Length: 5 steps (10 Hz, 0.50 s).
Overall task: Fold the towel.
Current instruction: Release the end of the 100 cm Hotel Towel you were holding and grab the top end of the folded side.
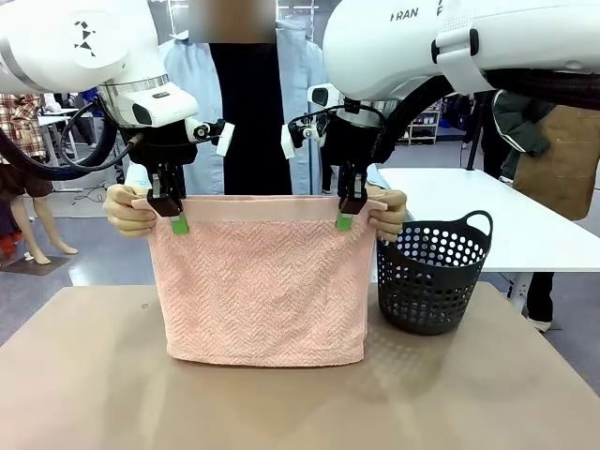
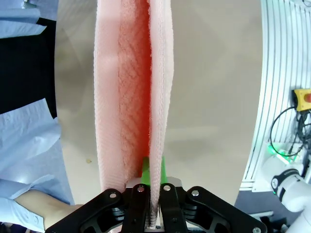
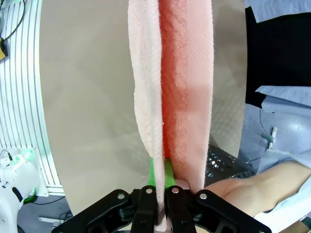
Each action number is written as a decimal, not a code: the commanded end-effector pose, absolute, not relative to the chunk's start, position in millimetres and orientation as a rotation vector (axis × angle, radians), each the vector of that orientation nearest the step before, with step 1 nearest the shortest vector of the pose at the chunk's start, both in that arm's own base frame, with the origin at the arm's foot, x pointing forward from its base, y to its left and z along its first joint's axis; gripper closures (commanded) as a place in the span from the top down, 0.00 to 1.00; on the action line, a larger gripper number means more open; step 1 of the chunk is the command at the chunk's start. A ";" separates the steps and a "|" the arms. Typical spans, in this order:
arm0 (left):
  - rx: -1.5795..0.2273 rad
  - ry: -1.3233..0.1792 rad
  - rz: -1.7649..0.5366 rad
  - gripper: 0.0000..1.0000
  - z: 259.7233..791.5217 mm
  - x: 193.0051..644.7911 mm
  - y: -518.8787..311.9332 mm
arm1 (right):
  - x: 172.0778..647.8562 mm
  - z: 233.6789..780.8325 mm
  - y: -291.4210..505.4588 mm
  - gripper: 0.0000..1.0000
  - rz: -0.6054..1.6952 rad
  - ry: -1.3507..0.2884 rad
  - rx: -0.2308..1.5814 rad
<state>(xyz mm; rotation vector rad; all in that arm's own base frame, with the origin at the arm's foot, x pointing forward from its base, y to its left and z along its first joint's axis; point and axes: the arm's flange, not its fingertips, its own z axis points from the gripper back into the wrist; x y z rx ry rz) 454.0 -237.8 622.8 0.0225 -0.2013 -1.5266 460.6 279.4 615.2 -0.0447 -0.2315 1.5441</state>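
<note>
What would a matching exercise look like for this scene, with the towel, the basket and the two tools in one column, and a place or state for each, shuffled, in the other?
Column one:
1. towel
2. basket
3. left tool
4. right tool

Column two:
A. dark and perforated, stands on the table to the right of the pink cloth
B. shut on the top hem near its right corner
C. pink, hangs in two layers
D. shut on the top hem near its left corner

Pairs: 1-C, 2-A, 3-D, 4-B.
</note>
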 end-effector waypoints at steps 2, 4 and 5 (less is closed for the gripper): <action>0.022 -0.202 -1.525 0.00 623.8 454.4 -236.6 | 461.0 614.8 278.5 0.00 1.545 -0.231 -0.045; 0.022 -0.202 -1.525 0.00 623.8 454.4 -236.6 | 461.0 614.8 278.5 0.00 1.545 -0.231 -0.045; 0.022 -0.202 -1.525 0.00 623.8 454.4 -236.6 | 461.0 614.8 278.5 0.00 1.545 -0.231 -0.045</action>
